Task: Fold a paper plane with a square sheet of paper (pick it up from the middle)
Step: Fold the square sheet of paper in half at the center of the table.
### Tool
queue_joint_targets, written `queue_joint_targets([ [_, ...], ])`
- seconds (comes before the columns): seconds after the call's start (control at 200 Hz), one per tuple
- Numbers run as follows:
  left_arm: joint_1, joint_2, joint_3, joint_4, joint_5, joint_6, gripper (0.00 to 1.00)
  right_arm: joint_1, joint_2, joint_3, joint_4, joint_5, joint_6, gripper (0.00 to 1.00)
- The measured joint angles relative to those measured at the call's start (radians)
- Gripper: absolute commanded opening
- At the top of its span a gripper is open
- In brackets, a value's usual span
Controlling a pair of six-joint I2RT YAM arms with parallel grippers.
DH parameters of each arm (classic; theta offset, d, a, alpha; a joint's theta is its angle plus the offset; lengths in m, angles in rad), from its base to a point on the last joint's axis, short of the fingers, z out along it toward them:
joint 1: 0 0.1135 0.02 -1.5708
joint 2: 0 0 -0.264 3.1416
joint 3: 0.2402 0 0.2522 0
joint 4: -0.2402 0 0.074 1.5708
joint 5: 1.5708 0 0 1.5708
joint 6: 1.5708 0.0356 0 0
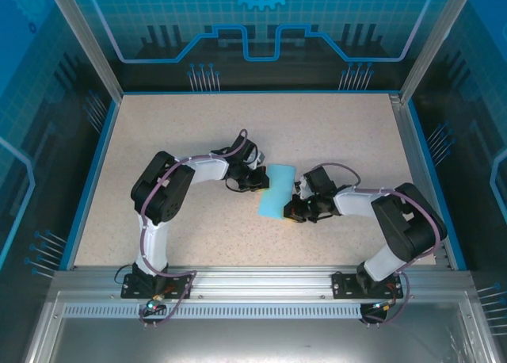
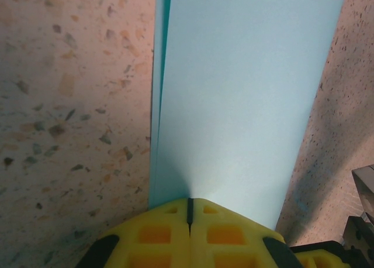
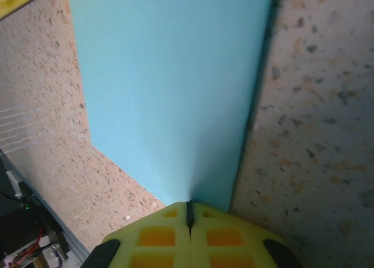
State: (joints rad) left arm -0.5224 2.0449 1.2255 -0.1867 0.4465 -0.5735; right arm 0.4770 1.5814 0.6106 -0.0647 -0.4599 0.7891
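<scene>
left fingers (image 2: 168,222) clamped on folded cyan sheet (image 1: 279,190) | right fingers (image 3: 166,224) clamped on its opposite end | we judge it light, floppy; grip edges

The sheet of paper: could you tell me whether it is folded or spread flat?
Folded: the sheet of paper shows two layers along its left edge.
</scene>
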Motion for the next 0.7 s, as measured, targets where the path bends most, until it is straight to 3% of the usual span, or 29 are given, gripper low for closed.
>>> queue_joint_targets([
  [0.105,0.000,-0.002,0.001,0.000,0.003,0.000,0.00,-0.002,-0.016,0.023,-0.061,0.019,-0.030,0.09],
  [0.28,0.000,-0.013,0.000,-0.024,0.002,-0.003,0.15,-0.051,-0.091,0.053,-0.143,0.080,-0.052,0.19],
  [0.495,0.007,-0.097,-0.040,-0.053,-0.008,-0.030,0.30,-0.078,-0.076,0.159,-0.206,0.166,-0.056,0.28],
  [0.605,0.043,-0.165,-0.093,-0.026,0.005,-0.057,0.39,-0.078,-0.062,0.196,-0.217,0.199,-0.049,0.36],
  [0.7,0.102,-0.189,-0.130,0.015,0.040,-0.087,0.41,-0.078,-0.042,0.220,-0.220,0.198,-0.045,0.36],
])
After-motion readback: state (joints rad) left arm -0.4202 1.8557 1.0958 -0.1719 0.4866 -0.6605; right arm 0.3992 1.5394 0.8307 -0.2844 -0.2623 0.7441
